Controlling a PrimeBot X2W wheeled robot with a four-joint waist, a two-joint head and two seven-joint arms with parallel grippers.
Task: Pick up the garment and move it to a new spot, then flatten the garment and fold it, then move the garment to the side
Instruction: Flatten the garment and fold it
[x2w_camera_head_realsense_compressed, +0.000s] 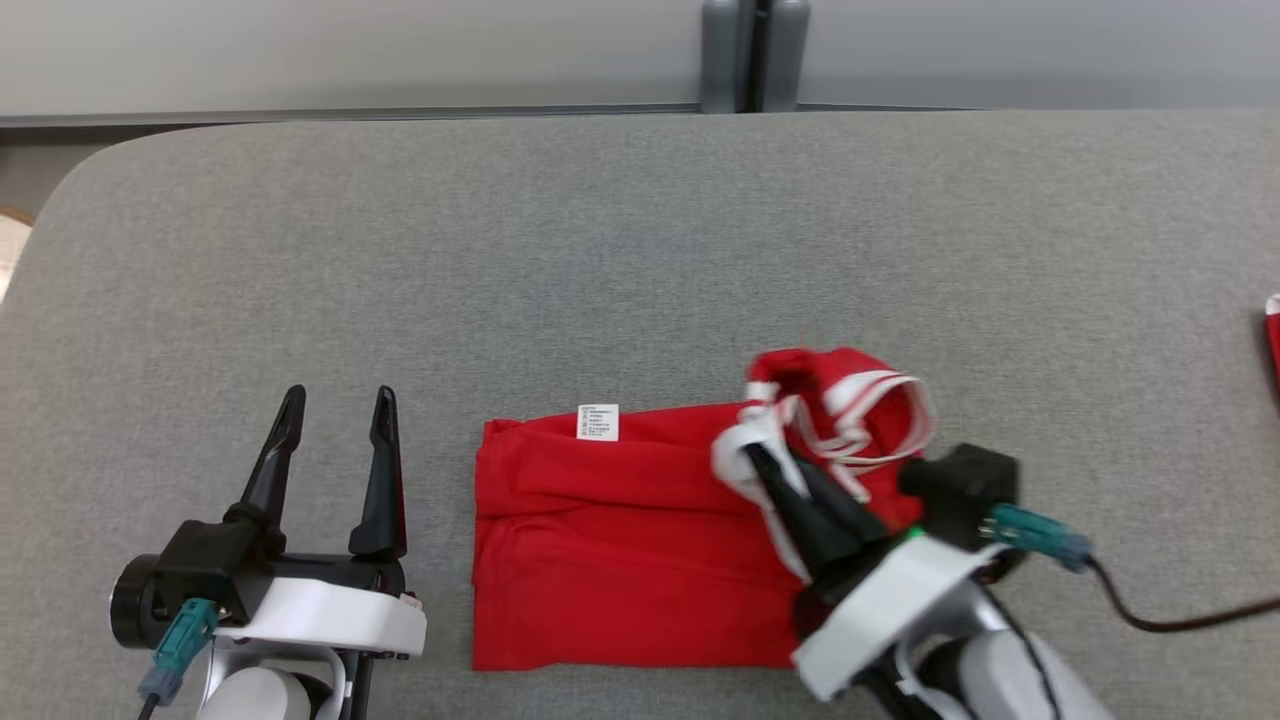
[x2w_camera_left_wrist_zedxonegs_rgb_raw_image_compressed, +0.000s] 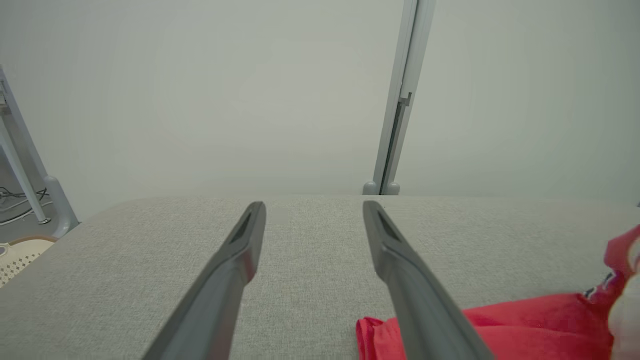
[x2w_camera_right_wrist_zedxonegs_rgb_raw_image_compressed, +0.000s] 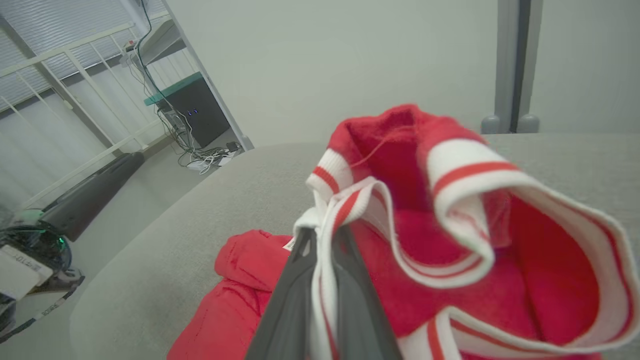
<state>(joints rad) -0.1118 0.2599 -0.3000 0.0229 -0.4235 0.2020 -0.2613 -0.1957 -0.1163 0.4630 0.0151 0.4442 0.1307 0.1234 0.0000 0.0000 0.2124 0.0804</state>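
- Garment (x2w_camera_head_realsense_compressed: 610, 540): red, on the grey counter (x2w_camera_head_realsense_compressed: 600, 250) near its front edge, between the two arms
- Left portion lies flat as a rough folded rectangle, with a white label (x2w_camera_head_realsense_compressed: 598, 422) at its far edge
- Right portion is bunched and raised; the white-and-red striped trim (x2w_camera_head_realsense_compressed: 880, 400) loops open above the flat part
- Right end effector (x2w_camera_head_realsense_compressed: 757, 455): fingers pressed together, pinching a strip of that trim between them; fingers angled away and toward the robot's left
- Left end effector (x2w_camera_head_realsense_compressed: 338, 398): fingers spread wide with nothing between them; it sits beside the garment's left edge, apart from it, fingers pointing away from the robot
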